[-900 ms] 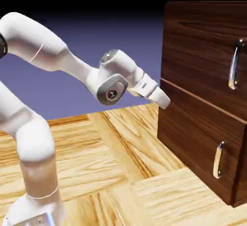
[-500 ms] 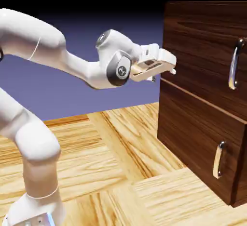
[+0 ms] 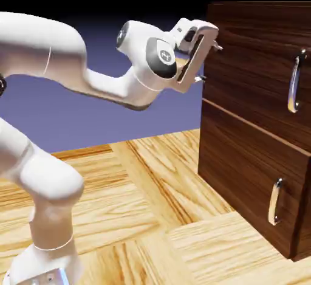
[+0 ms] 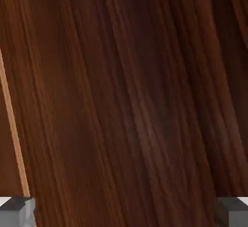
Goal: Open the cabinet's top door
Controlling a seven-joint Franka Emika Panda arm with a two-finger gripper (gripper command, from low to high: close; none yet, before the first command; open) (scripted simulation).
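The cabinet (image 3: 243,156) is a dark brown wood-grain box at the exterior view's right. Its top door (image 3: 255,65) is the taller upper panel, with a long curved silver handle (image 3: 295,81) near its right side. My gripper (image 3: 209,62) is open and empty, right at the top door's left edge and well left of the handle. In the hand view, dark wood (image 4: 135,100) fills the frame. My gripper (image 4: 124,212) shows only as two grey fingertips (image 4: 17,210) wide apart at the bottom corners, with nothing between them.
Below the top door is a shorter panel (image 3: 243,180) with a smaller silver handle (image 3: 276,201). The cabinet stands on a light wooden floor (image 3: 146,217). A thin pale line (image 4: 12,124) runs down the left of the hand view.
The hand has risen from the seam between the panels to the top door's left edge and has rolled, its fingers now pointing at the wood. The jaws stay wide.
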